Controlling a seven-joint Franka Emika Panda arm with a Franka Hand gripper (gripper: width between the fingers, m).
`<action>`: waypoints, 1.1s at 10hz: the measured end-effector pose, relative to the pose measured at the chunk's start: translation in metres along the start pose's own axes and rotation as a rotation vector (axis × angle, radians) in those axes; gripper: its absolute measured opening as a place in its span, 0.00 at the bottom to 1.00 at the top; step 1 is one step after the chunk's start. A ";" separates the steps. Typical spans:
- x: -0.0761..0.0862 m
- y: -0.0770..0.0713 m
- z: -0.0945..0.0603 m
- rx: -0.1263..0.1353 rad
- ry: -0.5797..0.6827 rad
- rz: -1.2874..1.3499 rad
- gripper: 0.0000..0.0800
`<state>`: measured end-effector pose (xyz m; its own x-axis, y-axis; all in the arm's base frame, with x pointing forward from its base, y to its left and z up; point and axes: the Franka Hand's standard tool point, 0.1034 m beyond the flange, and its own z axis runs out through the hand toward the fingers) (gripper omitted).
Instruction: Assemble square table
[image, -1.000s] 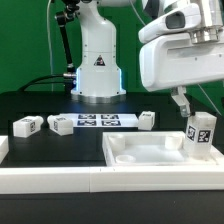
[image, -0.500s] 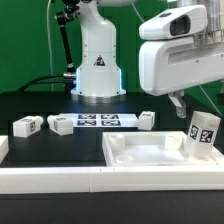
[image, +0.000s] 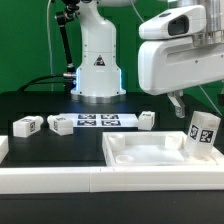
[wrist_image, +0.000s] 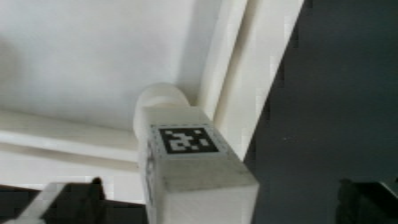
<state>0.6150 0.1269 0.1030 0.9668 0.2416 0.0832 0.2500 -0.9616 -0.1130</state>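
Observation:
The white square tabletop slab (image: 150, 152) lies at the front of the exterior view's right; it also shows in the wrist view (wrist_image: 89, 70). One tagged white leg (image: 203, 131) stands upright in its right corner, slightly tilted, and is seen from above in the wrist view (wrist_image: 192, 150). My gripper (image: 179, 103) hangs above and a little left of that leg. It is open; in the wrist view (wrist_image: 217, 205) its dark fingers (wrist_image: 71, 200) stand well clear on both sides of the leg. Three more legs (image: 27, 125), (image: 60, 124), (image: 147, 119) lie loose on the black table.
The marker board (image: 97, 121) lies flat in front of the robot base (image: 98, 65). A long white rail (image: 60, 181) runs along the front edge, with another white block at the exterior view's far left (image: 3, 148).
Since one second ago my gripper has shifted slightly at the same height above the upright leg, which stays in the slab's corner. Nothing has moved in the last half second.

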 end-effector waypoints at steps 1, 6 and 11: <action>0.001 -0.001 0.002 -0.011 0.027 0.003 0.81; 0.002 0.002 0.002 -0.013 0.028 -0.004 0.81; 0.001 0.000 0.013 -0.018 0.019 0.059 0.81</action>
<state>0.6164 0.1287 0.0900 0.9786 0.1821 0.0956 0.1915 -0.9764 -0.1002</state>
